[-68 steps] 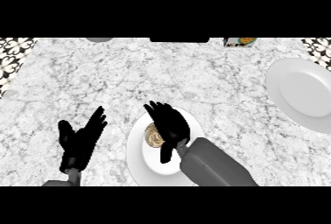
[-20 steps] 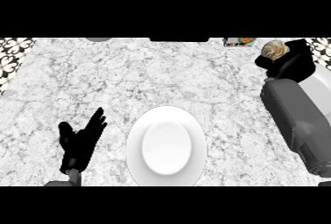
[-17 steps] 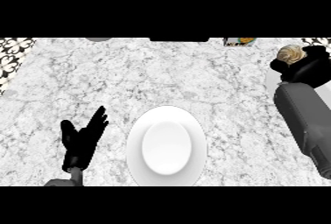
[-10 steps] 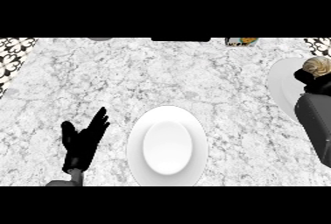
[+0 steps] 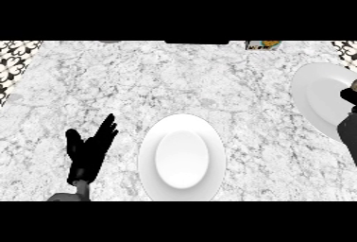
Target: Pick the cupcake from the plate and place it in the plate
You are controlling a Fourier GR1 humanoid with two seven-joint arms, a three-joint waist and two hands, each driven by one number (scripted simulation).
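Two hands show: left hand (image 5: 89,150) rests open at lower left, fingers up, holding nothing. Right hand (image 5: 349,95) barely shows at the right edge, over the far plate (image 5: 317,97); cannot tell if its fingers are open or curled. Cupcake can only just be seen, at that edge. Near plate (image 5: 182,158) sits bare at centre on the marble counter (image 5: 181,80). Small box (image 5: 263,45) at the top edge

White oval plate (image 5: 181,158) near centre – bare, second white plate (image 5: 317,99) at right edge (partly cut off), cupcake just seen at that edge
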